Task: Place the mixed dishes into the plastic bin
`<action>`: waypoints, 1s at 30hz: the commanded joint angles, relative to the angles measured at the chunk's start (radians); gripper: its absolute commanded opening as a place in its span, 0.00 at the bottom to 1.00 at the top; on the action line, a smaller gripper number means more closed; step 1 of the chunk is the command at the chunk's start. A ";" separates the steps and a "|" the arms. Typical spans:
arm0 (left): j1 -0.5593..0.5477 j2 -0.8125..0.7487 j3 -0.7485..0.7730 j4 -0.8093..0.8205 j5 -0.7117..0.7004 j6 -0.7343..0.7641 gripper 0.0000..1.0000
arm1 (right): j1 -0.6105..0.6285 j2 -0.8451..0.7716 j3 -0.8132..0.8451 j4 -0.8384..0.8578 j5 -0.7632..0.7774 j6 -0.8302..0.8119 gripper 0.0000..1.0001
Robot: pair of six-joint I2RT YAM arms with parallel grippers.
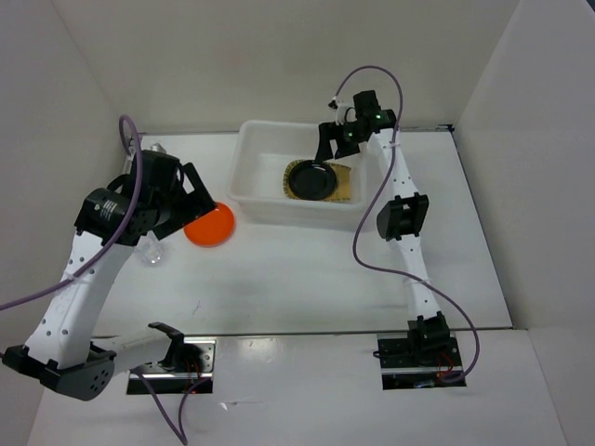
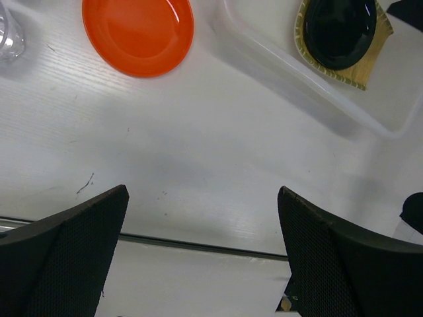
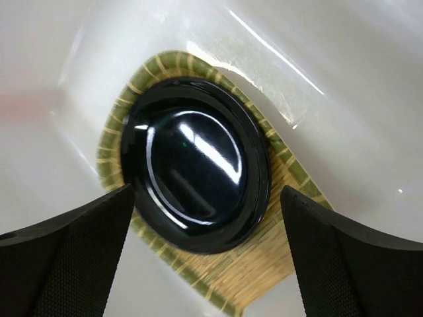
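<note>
Right pincer (image 3: 206, 191) spread wide, gripping nothing; directly beneath, glossy black plate (image 3: 195, 162) lying on woven bamboo tray (image 3: 264, 264), both inside translucent plastic bin (image 3: 330, 66). Drop-off step apparently done. Left pincer (image 2: 201, 198) likewise open and empty above table (image 2: 231, 132); ahead and leftward, orange plate (image 2: 137, 33), not yet binned; farther left, possibly a clear cup (image 2: 8, 33). Next, likely: descend over orange plate, pinch rim, carry to bin.

Top camera high, looking down on plastic bin (image 1: 270, 212); left wrist beside it, right wrist close above; all share black plate (image 1: 310, 180).
</note>
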 commanded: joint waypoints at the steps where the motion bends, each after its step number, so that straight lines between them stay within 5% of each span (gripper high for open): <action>1: 0.005 -0.047 -0.054 0.047 -0.021 -0.007 1.00 | -0.035 -0.223 0.050 0.048 0.019 0.088 0.96; 8: 0.066 -0.119 -0.386 0.334 0.142 0.002 1.00 | -0.107 -0.467 0.050 0.188 -0.073 0.197 0.97; 16: 0.295 -0.149 -0.782 0.706 0.370 -0.058 1.00 | -0.134 -0.588 0.041 0.018 -0.144 0.131 0.97; 26: 0.427 -0.348 -1.095 1.113 0.443 -0.102 1.00 | -0.170 -0.711 -0.114 -0.025 -0.144 0.053 0.97; 30: 0.467 -0.373 -1.146 1.090 0.404 -0.098 1.00 | -0.170 -0.751 -0.197 -0.045 -0.106 0.032 0.97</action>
